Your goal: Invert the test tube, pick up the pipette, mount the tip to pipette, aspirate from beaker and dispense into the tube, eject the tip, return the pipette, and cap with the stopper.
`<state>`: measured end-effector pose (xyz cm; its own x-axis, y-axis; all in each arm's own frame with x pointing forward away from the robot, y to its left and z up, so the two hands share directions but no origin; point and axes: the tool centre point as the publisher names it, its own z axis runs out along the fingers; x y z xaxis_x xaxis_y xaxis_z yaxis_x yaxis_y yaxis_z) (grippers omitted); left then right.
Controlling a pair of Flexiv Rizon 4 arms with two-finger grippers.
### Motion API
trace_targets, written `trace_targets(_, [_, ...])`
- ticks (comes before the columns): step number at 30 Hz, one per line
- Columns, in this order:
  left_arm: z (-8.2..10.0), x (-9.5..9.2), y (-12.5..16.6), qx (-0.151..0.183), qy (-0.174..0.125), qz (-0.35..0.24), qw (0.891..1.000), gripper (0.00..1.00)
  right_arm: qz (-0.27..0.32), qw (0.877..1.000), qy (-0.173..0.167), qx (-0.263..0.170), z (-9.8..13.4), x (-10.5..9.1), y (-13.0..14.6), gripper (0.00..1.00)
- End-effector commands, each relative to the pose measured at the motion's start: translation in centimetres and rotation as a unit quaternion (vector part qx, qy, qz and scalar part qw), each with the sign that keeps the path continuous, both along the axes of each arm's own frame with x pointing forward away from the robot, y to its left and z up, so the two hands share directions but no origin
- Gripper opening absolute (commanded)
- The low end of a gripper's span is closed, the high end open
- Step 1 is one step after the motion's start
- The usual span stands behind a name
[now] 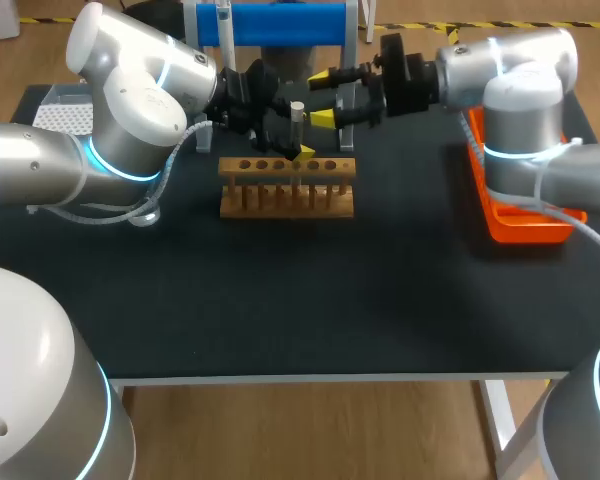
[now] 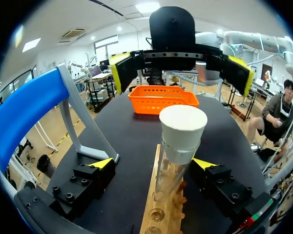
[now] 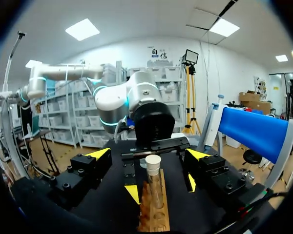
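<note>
A clear test tube [image 1: 297,128] with a white stopper [image 1: 297,106] in its mouth stands upright in the wooden rack [image 1: 285,187] behind the table's middle. My left gripper [image 1: 288,140] is low at the rack, open, with the tube [image 2: 172,165] between its fingers, which stand apart from the glass. My right gripper [image 1: 322,98] hangs just to the right of the tube at the stopper's height, open and holding nothing. In the right wrist view the stoppered tube [image 3: 154,183] stands just ahead of that gripper [image 3: 148,154]. The pipette [image 1: 224,22] hangs on the blue stand [image 1: 280,22].
An orange basket [image 1: 520,215] lies along the table's right side under my right arm. A white tip box [image 1: 65,115] sits at the far left behind my left arm. The rack has several vacant holes.
</note>
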<state>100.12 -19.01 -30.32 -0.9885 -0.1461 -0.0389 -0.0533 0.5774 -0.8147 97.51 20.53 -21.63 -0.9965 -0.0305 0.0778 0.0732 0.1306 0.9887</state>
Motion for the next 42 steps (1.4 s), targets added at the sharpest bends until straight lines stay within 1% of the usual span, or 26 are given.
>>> trace_targets(1, [0.0,0.1,0.0,0.0,0.001,-0.001,1.0,1.0,0.015,1.0,0.012,0.019,-0.1,0.6,-0.2,0.58])
trace_targets(2, [0.0,0.1,0.0,0.0,0.001,-0.001,1.0,1.0,0.017,0.999,0.018,0.024,0.1,0.6,-0.2,0.39])
trace_targets(3, [0.0,0.1,0.0,0.0,0.001,-0.001,1.0,1.0,0.018,0.999,0.02,0.028,0.2,0.6,-0.2,0.29])
trace_targets(4, [0.0,0.1,0.0,0.0,0.001,-0.001,1.0,1.0,0.02,0.999,0.02,0.033,0.3,0.6,-0.2,0.01])
trace_targets(10, [0.0,0.1,0.0,0.0,0.001,-0.001,1.0,1.0,0.028,0.998,0.024,0.058,0.9,0.5,0.1,0.0])
trace_targets(20, [0.0,0.1,0.0,0.0,0.001,-0.001,1.0,1.0,0.041,0.996,-0.002,0.081,1.0,0.3,0.8,0.0])
trace_targets(42, [0.0,0.1,0.0,0.0,0.001,-0.001,1.0,1.0,0.06,0.995,-0.002,0.078,0.3,-0.5,2.1,0.0])
